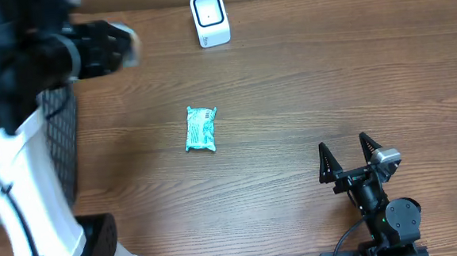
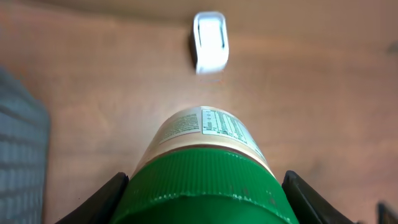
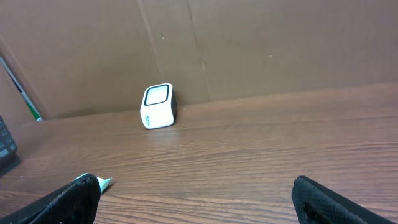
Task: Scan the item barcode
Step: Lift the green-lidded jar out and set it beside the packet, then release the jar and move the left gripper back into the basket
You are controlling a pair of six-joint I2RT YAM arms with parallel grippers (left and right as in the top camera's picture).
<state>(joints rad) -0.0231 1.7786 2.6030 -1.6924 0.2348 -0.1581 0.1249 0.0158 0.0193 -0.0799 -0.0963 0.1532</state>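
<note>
Two claws are in view, and only one has anything in it. The left claw [image 2: 205, 200] is clenched on a jar [image 2: 211, 132]. In the left wrist view its dark fingers [image 2: 102, 200] press against either side of the ribbed green lid at the bottom of the frame. The jar's pale body and printed label point away from the camera, toward the top of the frame. In the overhead view this arm sits in the upper left corner, raised above the desk [image 1: 305, 83] and too blurred to show the jar clearly.

The white scanner [image 1: 210, 19] stands at the top centre of the overhead frame, close to the far edge of the desk, with its dark-rimmed window facing the robot. It is to the right of the left claw and well apart from it. In the left wrist view it appears beyond the jar, near the top edge and slightly blurred.

A teal packet [image 1: 201, 130] lies flat near the middle of the desk, below the scanner in the overhead frame and clear of both arms. A dark mesh basket [image 1: 60, 130] sits along the left edge, partly under the left arm.

The right claw [image 1: 348, 156] is released. Its jaws are spread wide and empty in the lower right of the overhead frame, well apart from the packet. Its wrist camera looks across the desk to the scanner, which stands in front of a brown panel [image 3: 249, 43].
</note>
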